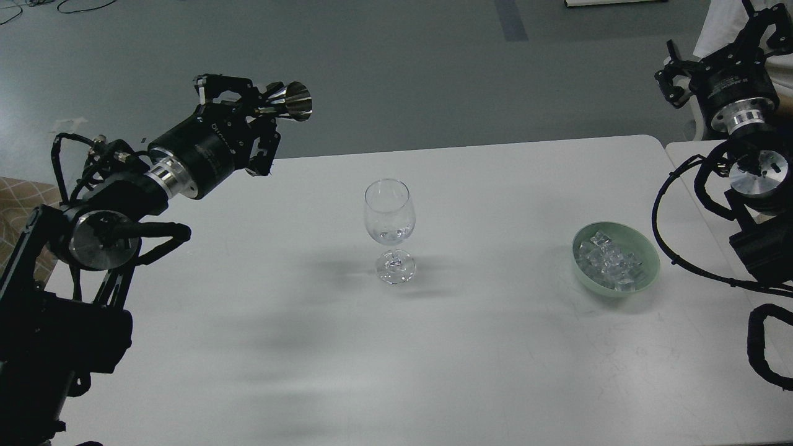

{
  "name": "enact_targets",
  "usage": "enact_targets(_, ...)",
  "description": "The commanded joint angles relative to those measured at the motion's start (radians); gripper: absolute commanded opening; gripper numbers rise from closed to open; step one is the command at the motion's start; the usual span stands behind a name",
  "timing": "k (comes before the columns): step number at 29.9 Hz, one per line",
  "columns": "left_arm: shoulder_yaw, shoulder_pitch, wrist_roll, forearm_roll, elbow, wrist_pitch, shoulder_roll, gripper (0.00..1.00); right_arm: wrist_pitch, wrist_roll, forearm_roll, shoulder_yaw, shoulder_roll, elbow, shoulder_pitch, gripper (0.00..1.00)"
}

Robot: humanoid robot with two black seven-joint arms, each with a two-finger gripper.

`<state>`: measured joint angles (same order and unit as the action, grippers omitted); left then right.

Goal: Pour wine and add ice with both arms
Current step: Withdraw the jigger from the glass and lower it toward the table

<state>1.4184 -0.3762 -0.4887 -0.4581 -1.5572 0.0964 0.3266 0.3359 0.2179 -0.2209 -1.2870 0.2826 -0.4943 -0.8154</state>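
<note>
A clear wine glass (389, 229) stands upright on the white table (433, 347), with a little clear wine (389, 235) low in its bowl. My left gripper (257, 108) is shut on a shiny metal jigger (290, 106), held on its side high up and well left of the glass. A pale green bowl (648, 257) at the right holds a heap of clear ice cubes (610, 260). My right gripper (718, 49) is raised at the far right, beyond the table edge, open and empty.
A second white table (687, 155) adjoins at the right under my right arm. Black cables (669, 248) loop beside the bowl. A tan checked seat (31, 210) is at the left edge. Grey floor lies beyond the table.
</note>
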Motion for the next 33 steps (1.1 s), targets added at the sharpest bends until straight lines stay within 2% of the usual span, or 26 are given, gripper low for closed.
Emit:
enact_targets(1, 0.135, 0.092, 0.000, 0.116, 0.006, 0.005, -0.004, 0.09, -0.003, -0.002, 0.000, 0.000, 0.000, -0.006, 0.005, 1.00)
enact_targets(7, 0.270, 0.227, 0.000, 0.208, 0.028, 0.037, -0.004, 0.10, -0.008, -0.002, 0.000, 0.000, 0.000, -0.020, 0.012, 1.00)
enact_targets(11, 0.332, 0.292, 0.000, 0.298, 0.055, 0.026, -0.012, 0.10, -0.008, -0.002, 0.000, 0.000, 0.001, -0.020, 0.015, 1.00)
enact_targets(14, 0.372, 0.329, 0.005, 0.422, 0.135, 0.011, -0.018, 0.10, -0.006, -0.002, 0.000, 0.000, 0.015, -0.023, 0.022, 1.00)
enact_targets(18, 0.386, 0.342, 0.076, 0.447, 0.259, 0.022, -0.004, 0.10, -0.005, -0.003, 0.000, 0.000, 0.021, -0.023, 0.028, 1.00)
enact_targets(21, 0.402, 0.342, 0.091, 0.453, 0.312, 0.040, -0.004, 0.10, -0.005, -0.003, 0.000, 0.000, 0.024, -0.024, 0.030, 1.00)
enact_targets(23, 0.415, 0.342, 0.107, 0.457, 0.367, 0.100, -0.007, 0.10, -0.008, -0.003, 0.000, 0.000, 0.024, -0.033, 0.032, 1.00)
enact_targets(24, 0.415, 0.342, 0.107, 0.457, 0.367, 0.100, -0.007, 0.10, -0.008, -0.003, 0.000, 0.000, 0.024, -0.033, 0.032, 1.00)
enact_targets(26, 0.413, 0.342, 0.157, 0.463, 0.451, 0.185, -0.011, 0.10, -0.015, -0.003, 0.000, 0.000, 0.029, -0.072, 0.051, 1.00)
enact_targets(28, 0.413, 0.342, 0.179, 0.487, 0.508, 0.235, -0.015, 0.10, -0.023, -0.008, -0.002, 0.001, 0.053, -0.108, 0.070, 1.00)
enact_targets(33, 0.413, 0.344, 0.193, 0.614, 0.534, 0.256, -0.029, 0.10, -0.035, -0.014, 0.000, 0.002, 0.084, -0.133, 0.081, 1.00)
